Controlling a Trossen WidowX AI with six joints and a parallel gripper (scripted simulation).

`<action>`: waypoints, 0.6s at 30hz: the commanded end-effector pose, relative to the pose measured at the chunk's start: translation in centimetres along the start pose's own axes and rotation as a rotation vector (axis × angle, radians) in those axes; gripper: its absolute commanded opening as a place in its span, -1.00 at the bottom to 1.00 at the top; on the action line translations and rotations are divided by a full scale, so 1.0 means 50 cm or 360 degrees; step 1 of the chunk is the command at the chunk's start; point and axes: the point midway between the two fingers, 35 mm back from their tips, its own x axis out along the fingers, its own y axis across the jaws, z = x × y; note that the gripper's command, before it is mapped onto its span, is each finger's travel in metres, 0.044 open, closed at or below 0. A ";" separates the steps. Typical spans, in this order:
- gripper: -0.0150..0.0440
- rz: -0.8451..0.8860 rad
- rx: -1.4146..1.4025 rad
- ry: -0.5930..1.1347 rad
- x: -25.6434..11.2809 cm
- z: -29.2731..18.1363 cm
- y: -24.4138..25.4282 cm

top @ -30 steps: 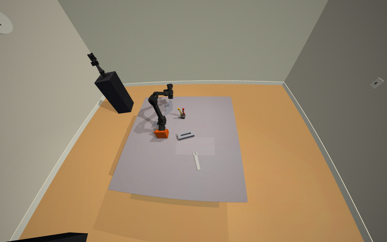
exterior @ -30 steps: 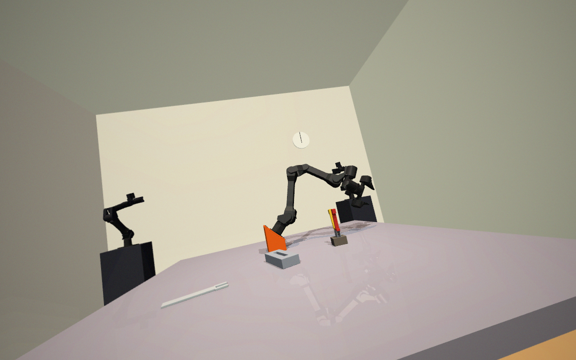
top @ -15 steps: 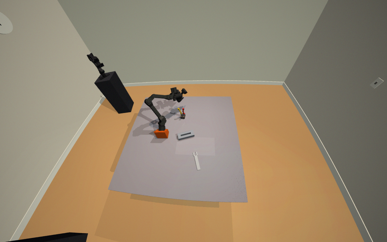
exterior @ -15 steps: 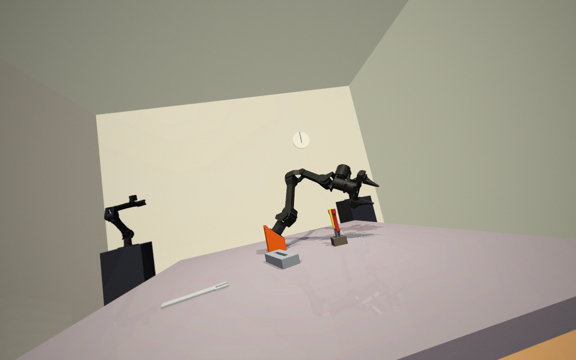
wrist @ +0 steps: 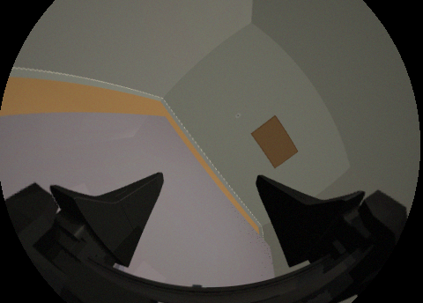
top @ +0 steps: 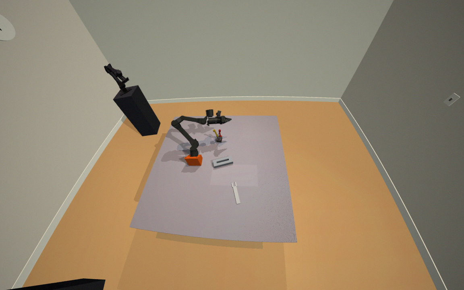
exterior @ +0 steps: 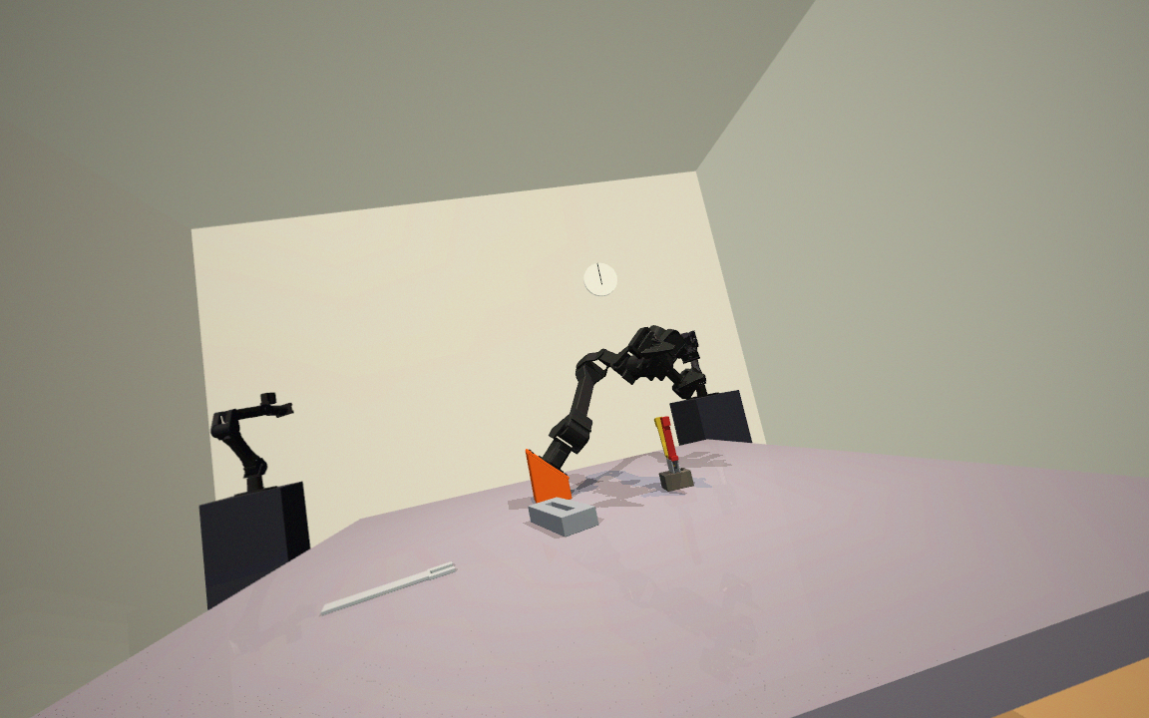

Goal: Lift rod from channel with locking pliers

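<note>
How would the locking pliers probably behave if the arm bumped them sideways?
The locking pliers would likely tip rather than slide, standing tall above a small holster. The handles look rigid, so they probably wouldn't flex. The holster might tip too, its block being low but small.

Upright red-and-yellow pliers (top: 219,133) (exterior: 667,439) an obstacle between arm (top: 185,134) (exterior: 580,399) and open tabletop (top: 262,151) (exterior: 873,553)

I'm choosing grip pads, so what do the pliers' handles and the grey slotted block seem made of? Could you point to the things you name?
Handles (top: 217,133) (exterior: 665,437): probably plastic or painted metal, smooth, judging by their even yellow and red.
Slotted block (top: 222,163) (exterior: 565,521): perhaps painted metal or plastic, matt, since its flat grey faces show no grain or sharp highlights.
</note>
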 end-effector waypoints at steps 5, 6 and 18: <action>1.00 -0.0118 0.0103 0.0006 -0.007 -0.011 -0.036; 1.00 -0.0118 0.0103 0.0006 -0.007 -0.011 -0.036; 1.00 -0.0402 0.0965 0.1104 0.000 -0.324 -0.153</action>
